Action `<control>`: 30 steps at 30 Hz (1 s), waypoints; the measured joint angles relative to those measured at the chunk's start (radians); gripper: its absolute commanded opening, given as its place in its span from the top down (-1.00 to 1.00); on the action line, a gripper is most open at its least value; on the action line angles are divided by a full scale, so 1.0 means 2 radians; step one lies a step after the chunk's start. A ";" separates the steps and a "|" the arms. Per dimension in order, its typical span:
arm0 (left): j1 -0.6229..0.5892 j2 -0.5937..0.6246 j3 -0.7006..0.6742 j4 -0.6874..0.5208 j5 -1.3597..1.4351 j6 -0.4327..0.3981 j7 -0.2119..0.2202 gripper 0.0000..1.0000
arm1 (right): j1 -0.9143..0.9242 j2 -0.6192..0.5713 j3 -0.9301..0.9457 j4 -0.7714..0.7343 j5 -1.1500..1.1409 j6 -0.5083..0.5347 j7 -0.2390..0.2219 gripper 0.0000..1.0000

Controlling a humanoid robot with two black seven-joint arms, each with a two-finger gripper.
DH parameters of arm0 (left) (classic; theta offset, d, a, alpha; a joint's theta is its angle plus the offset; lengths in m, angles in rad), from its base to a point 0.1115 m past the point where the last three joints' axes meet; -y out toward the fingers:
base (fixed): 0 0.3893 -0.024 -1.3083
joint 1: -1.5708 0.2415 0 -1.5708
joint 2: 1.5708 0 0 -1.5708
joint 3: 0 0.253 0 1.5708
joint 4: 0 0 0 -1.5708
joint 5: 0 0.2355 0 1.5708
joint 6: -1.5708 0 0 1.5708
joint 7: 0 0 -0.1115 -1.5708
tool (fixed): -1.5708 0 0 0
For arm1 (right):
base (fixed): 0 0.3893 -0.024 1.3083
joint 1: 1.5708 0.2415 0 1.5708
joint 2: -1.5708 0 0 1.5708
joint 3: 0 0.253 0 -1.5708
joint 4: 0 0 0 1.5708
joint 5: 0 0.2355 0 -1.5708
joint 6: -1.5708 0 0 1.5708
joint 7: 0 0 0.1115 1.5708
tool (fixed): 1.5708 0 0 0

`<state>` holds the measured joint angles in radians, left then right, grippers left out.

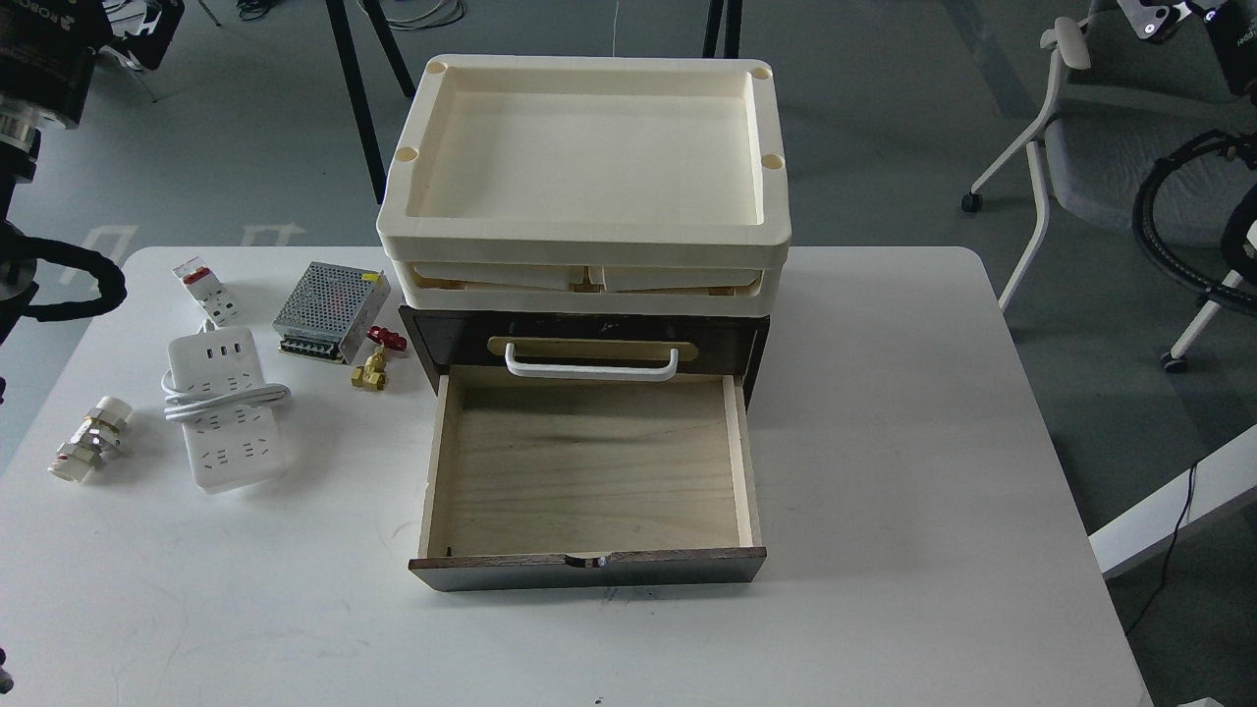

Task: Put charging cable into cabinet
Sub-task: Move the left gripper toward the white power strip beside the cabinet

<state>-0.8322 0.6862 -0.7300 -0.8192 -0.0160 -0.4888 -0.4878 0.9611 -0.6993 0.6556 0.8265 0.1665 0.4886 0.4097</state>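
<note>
- the drawer [589, 462] of the cabinet [756, 353] stood pulled fully out toward the camera, its pale wood floor bare, so the opening step looked done and the pick-up looked not yet begun.
- the charging cable [221, 407], a white power strip with its cord looped across the middle, lay flat on the white table [933, 491], left of the drawer and apart from it.
- neither claw was in view; only dark arm parts showed at the left and right edges, so whether the fingers were apart or together couldn't be told.
- judged next move: the left arm, being nearer, would need to come down over the strip, grip across its narrow width, lift it clear and carry it right over the drawer's side wall.
- count: one power strip, one circuit breaker [204, 290], one perforated power supply box [329, 312], one brass valve with a red handle [376, 361], one white-and-metal pipe fitting [90, 440], two cream trays [584, 157] stacked on the cabinet, one white handle [591, 365].
</note>
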 measured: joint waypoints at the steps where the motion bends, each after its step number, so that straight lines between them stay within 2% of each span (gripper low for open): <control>1: 0.000 -0.005 0.000 0.006 0.000 0.000 0.000 -1.00 | -0.001 -0.001 0.000 0.000 0.001 0.000 0.000 -1.00; 8: -0.004 -0.045 -0.004 0.035 -0.008 0.000 0.000 -1.00 | -0.003 -0.005 0.005 0.000 0.002 0.000 0.000 -1.00; 12: -0.004 -0.071 -0.042 0.080 -0.074 0.000 -0.001 -1.00 | -0.004 -0.008 0.010 -0.001 0.002 0.000 0.000 -1.00; 19: 0.005 -0.113 -0.110 0.044 -0.124 0.000 -0.001 -1.00 | -0.007 -0.008 0.013 -0.002 0.001 0.000 0.000 -1.00; 21: 0.014 -0.103 -0.114 -0.001 -0.124 0.000 -0.001 -1.00 | -0.009 -0.008 0.013 -0.002 0.001 0.000 0.000 -1.00; 24: 0.044 -0.049 -0.107 -0.124 -0.115 0.000 0.000 -1.00 | -0.009 -0.015 0.015 -0.001 0.001 0.000 0.000 -1.00; 28: 0.104 0.055 -0.103 -0.290 -0.033 0.000 0.000 -1.00 | -0.010 -0.025 0.030 0.001 0.002 0.000 0.000 -1.00; 30: 0.134 0.110 -0.106 -0.347 0.034 0.000 0.000 -1.00 | -0.010 -0.028 0.036 0.002 0.002 0.000 0.000 -1.00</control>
<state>-0.5650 0.9065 -0.9420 -1.5132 0.0520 -0.4888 -0.4884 0.9405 -0.7545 0.7270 0.8311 0.1700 0.4887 0.4095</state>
